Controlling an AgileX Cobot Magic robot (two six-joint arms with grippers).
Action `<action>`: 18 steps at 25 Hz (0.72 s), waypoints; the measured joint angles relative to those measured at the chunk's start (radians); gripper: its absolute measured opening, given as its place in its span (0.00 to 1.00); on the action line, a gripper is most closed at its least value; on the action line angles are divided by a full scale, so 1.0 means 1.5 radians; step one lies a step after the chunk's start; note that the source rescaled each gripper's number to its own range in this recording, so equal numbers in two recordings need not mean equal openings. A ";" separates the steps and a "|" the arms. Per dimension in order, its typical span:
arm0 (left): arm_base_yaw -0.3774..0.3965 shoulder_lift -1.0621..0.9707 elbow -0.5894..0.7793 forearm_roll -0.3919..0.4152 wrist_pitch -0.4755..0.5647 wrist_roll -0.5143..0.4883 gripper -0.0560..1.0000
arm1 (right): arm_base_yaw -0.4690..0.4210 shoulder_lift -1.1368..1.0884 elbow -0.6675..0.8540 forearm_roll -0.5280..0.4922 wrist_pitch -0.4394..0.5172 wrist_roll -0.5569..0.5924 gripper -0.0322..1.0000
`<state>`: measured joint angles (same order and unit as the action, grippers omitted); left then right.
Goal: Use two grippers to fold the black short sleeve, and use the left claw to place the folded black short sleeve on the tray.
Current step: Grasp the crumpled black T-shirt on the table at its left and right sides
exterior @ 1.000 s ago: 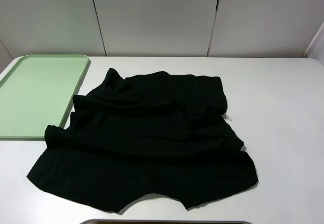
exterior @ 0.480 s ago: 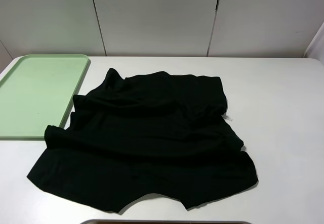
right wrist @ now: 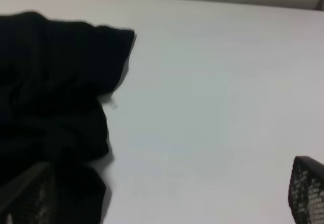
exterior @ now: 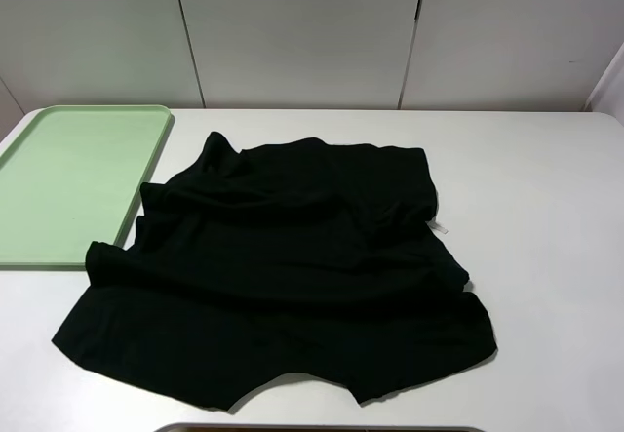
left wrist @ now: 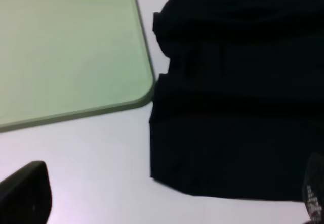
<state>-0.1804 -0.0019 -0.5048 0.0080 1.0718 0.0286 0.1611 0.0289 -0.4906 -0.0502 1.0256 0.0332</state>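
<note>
Since nothing has shifted, I judge folding unstarted: left gripper (left wrist: pixel 167 204) and right gripper (right wrist: pixel 167 193) gape empty, black short sleeve (exterior: pixel 283 286) lies crumpled centrally, tray (exterior: pixel 97 110) at its ten o'clock.

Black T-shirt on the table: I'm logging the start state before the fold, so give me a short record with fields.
shirt: black T-shirt, spread out and rumpled on the white table
tag: small white tag at the shirt's right edge
tray: mint-green tray, left of the shirt, nothing in it
shirt and tray: shirt edge close by the tray's near corner, none of it inside
left gripper: open, holding nothing
right gripper: open, holding nothing
</note>
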 joint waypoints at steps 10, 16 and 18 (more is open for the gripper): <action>-0.056 0.269 -0.057 -0.064 -0.001 0.109 1.00 | 0.000 0.266 -0.049 0.151 -0.028 -0.198 1.00; -0.056 0.536 -0.152 -0.114 0.036 0.172 1.00 | 0.000 0.428 -0.064 0.220 -0.066 -0.347 1.00; -0.056 0.603 -0.178 -0.119 0.040 0.181 1.00 | 0.000 0.471 -0.064 0.225 -0.073 -0.371 1.00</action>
<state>-0.2645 0.9031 -0.7721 -0.1711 1.1313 0.3008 0.1611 0.7357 -0.5869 0.2878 0.9168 -0.5226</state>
